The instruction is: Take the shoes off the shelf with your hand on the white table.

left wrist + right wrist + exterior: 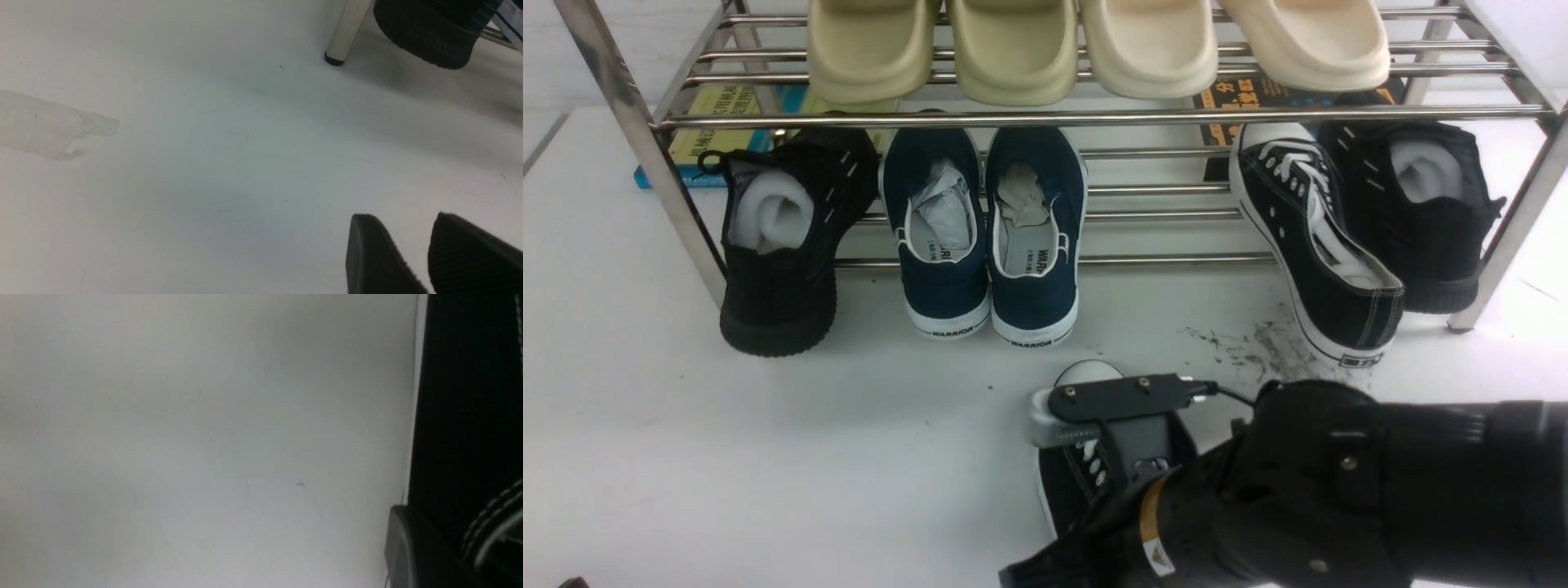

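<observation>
Right gripper (1123,457): clamped on black canvas sneaker (1063,490), low on white table (768,457), in front of chrome shelf (1094,117).
Second sneaker (1319,245): lower tier, right side.
Left gripper (425,253): fingers slightly apart, over table.

a white table (229,171) fills most of the picture, marked by a faint pale smear (53,126). a chrome shelf leg (347,28) with a black foot stands on it, near a black sneaker (425,32) with a ribbed sole. the left gripper (416,245) shows two black ribbed fingertips (376,253), slightly apart, with table visible between them.
</observation>
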